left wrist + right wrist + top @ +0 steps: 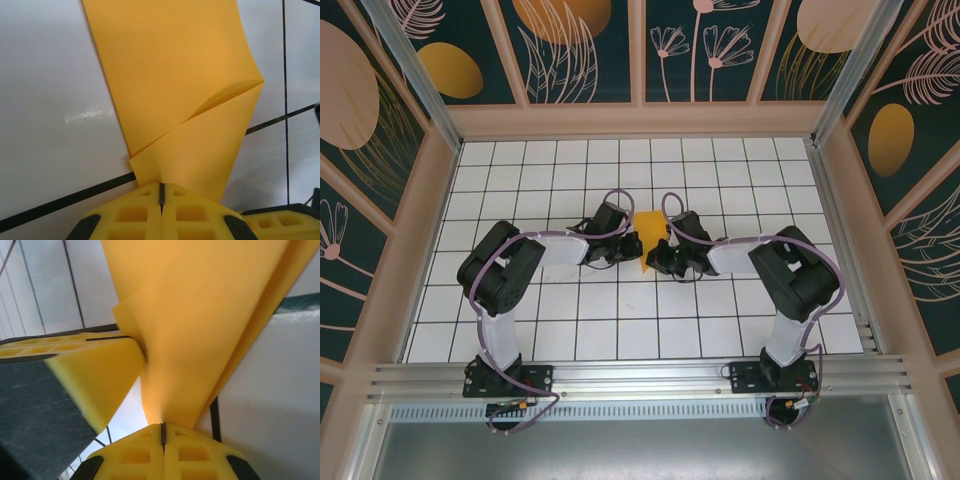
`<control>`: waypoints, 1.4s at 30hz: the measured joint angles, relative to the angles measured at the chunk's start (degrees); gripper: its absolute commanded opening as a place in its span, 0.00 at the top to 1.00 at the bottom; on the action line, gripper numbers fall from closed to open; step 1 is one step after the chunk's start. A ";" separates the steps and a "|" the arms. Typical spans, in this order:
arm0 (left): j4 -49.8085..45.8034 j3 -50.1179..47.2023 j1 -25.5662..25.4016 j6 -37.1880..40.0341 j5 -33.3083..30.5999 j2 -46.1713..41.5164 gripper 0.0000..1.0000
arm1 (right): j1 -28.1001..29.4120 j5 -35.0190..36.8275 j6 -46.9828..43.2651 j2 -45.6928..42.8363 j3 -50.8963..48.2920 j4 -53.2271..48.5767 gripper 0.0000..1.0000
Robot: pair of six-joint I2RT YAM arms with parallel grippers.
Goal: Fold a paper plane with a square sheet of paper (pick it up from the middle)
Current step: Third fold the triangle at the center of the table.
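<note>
The square sheet of paper (651, 238), partly folded, lies on the middle of the white grid table (620, 320). The left gripper (161, 187) pinches its lower edge, and the right gripper (162, 429) pinches it too. A yellow left finger (95, 370) covers perhaps one fold

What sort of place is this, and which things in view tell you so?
Probably a robot lab test cell, not a home or factory: a white gridded table walled in by floral panels, with a left arm and a right arm bolted to a metal rail, both holding an orange paper.
</note>
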 measured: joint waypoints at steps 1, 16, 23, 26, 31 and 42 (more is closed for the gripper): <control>0.00 0.00 0.00 0.00 -0.07 0.00 0.94 | 0.09 -0.07 0.02 -0.50 -0.07 0.04 1.00; 0.02 0.00 0.00 -0.04 -0.24 0.00 0.95 | 2.45 -1.73 0.24 -0.48 -1.31 1.27 1.00; 0.04 0.00 0.00 -0.07 -0.44 0.00 0.95 | 2.69 -1.90 0.22 1.55 -0.04 0.50 1.00; 0.04 0.00 0.00 -0.07 -0.46 0.00 0.95 | 2.69 -1.92 0.04 1.49 0.04 0.37 1.00; 0.04 0.00 0.00 -0.07 -0.46 0.00 0.95 | 2.10 -1.01 -1.16 -2.49 -0.11 -1.31 1.00; -0.17 0.17 0.00 -0.02 -0.46 0.00 0.94 | -6.01 -0.42 -4.44 -5.07 0.70 -3.15 1.00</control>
